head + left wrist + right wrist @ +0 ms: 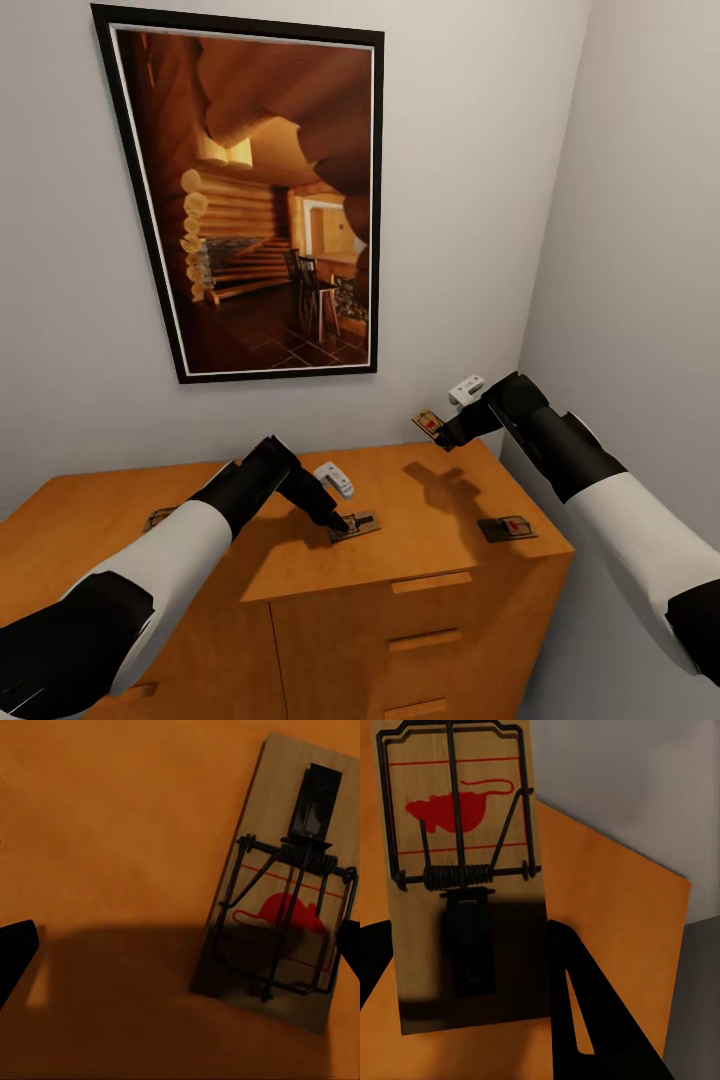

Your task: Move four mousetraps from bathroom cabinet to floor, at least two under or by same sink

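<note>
One mousetrap is held tight in the right gripper, up in the air over the back right of the cabinet. The left gripper is held wide open around a second mousetrap in the middle of the cabinet top. A third trap is seen at the front right corner.

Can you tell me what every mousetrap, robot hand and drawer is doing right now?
Held mousetrap: lifted off the cabinet, gripped by the right hand.
Middle mousetrap: flat on the cabinet top, the open left hand at it.
Right-side mousetrap: lying flat, untouched.
Far-left mousetrap: lying flat, partly hidden by the left arm.
Drawers: all shut.
Picture: hanging on the wall.
</note>
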